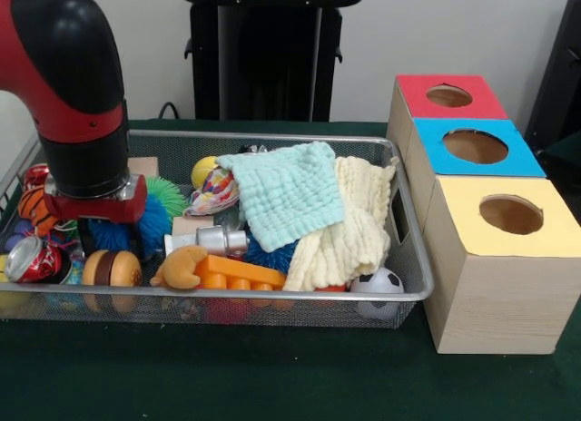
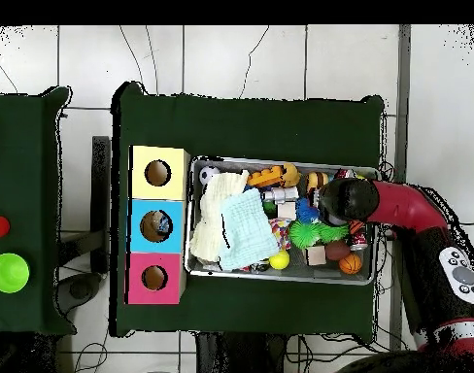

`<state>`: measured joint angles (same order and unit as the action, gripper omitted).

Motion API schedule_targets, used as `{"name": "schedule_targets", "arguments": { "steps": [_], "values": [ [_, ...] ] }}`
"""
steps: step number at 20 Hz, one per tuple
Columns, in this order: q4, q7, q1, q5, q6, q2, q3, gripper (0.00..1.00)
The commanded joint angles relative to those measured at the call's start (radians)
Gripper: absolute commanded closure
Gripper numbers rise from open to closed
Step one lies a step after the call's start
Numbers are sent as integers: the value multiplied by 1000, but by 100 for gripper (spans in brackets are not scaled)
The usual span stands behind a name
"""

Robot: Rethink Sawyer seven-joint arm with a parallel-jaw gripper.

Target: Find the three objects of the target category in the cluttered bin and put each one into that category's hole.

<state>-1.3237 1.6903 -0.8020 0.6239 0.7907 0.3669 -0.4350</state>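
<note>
A robotics lab or test room, not a home. Shown by a red and black industrial robot arm (image 1: 77, 103) over a table covered in dark green cloth (image 1: 227, 376), a silver wire-mesh bin (image 1: 413, 276) crammed with assorted toys and cloths as test clutter, and three plain wooden sorting boxes topped red (image 1: 451, 96), blue (image 1: 476, 147) and yellow (image 1: 510, 215), each with a round hole. Also a pale tiled floor (image 2: 231, 58) with loose black cables (image 2: 144, 49) trailing across it, bare white wall (image 1: 436, 31), and a black equipment stand (image 1: 263, 53) behind.
</note>
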Motion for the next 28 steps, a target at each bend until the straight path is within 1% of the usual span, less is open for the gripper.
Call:
{"name": "schedule_targets", "arguments": {
  "steps": [1,4,6,11,14,18,20,22,28],
  "values": [
    [30,-247,-50,60,14,-64,-17,0],
    [35,-256,-53,66,14,-71,-20,0],
    [46,-279,-60,70,32,-64,-22,0],
    [89,-362,-78,78,114,-27,-30,0],
    [111,-425,-98,73,178,10,-41,0],
    [147,-497,-115,73,243,31,-55,0],
    [167,-520,-119,73,264,28,-61,0],
    [185,-538,-121,73,275,20,-65,0],
    [195,-553,-127,72,257,-4,-68,0]
  ]
}}
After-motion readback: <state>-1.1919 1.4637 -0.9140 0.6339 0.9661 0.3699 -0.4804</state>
